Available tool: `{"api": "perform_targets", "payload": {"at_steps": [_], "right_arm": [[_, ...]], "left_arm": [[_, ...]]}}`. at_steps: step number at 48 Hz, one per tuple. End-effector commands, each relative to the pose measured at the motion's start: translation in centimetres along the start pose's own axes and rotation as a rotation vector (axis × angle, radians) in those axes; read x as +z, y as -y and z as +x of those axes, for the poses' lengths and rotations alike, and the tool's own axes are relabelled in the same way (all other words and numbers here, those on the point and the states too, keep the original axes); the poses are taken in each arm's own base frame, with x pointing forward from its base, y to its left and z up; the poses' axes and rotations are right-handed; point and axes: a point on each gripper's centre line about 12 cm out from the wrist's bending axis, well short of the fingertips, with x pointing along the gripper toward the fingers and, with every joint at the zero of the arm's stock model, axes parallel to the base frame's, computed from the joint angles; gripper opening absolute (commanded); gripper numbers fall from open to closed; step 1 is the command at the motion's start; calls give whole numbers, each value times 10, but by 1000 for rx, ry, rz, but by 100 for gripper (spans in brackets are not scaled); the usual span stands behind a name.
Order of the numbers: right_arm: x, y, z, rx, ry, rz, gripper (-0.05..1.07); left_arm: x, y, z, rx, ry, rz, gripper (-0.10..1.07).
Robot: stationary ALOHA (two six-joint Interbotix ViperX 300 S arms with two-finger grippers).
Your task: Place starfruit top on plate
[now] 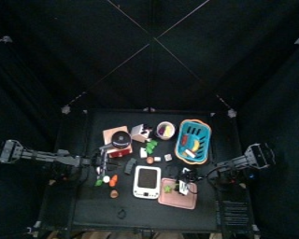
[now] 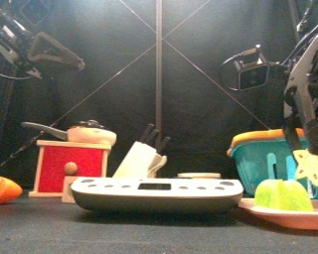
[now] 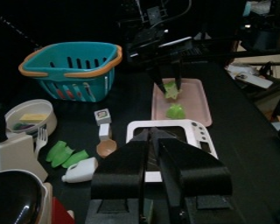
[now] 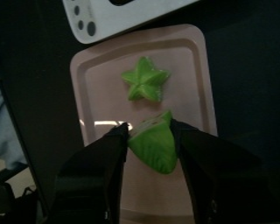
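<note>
Two pieces of green starfruit are at the flat pink rectangular plate point(image 4: 101, 96) near the desk's front right corner: a star-shaped starfruit top point(image 4: 145, 77) lying on it and a larger green starfruit chunk point(image 4: 156, 143) held above it. The right gripper point(image 4: 150, 133) hangs just over the plate with its fingers point(image 4: 113, 144) closed on that chunk, holding it. The star-shaped top lies flat near the plate's end by the scale, apart from the chunk and clear of the fingers.

Just beside the plate, toward the desk's front middle, sits a white kitchen scale point(image 1: 146, 181) with a dark display, its edge close to the plate's short side. Behind the plate stands a teal plastic basket point(image 1: 193, 140) with an orange rim. A red box with a small pot point(image 2: 72, 164) on it, a pale knife block point(image 2: 138, 159) and an orange fruit point(image 2: 1, 189) crowd the left half of the desk point(image 1: 127, 215).

The left gripper point(image 3: 160, 162) rests over the desk's left side, well apart from the plate, fingers closed and empty
</note>
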Motion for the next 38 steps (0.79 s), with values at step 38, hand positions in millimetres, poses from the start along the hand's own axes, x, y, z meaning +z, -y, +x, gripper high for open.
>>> {"api": "perform_targets", "payload": {"at_steps": [38], "right_arm": [[32,-17,-15,-21,105,-159,103]], "left_arm": [[4,-1,1,4,14,0,55]]}}
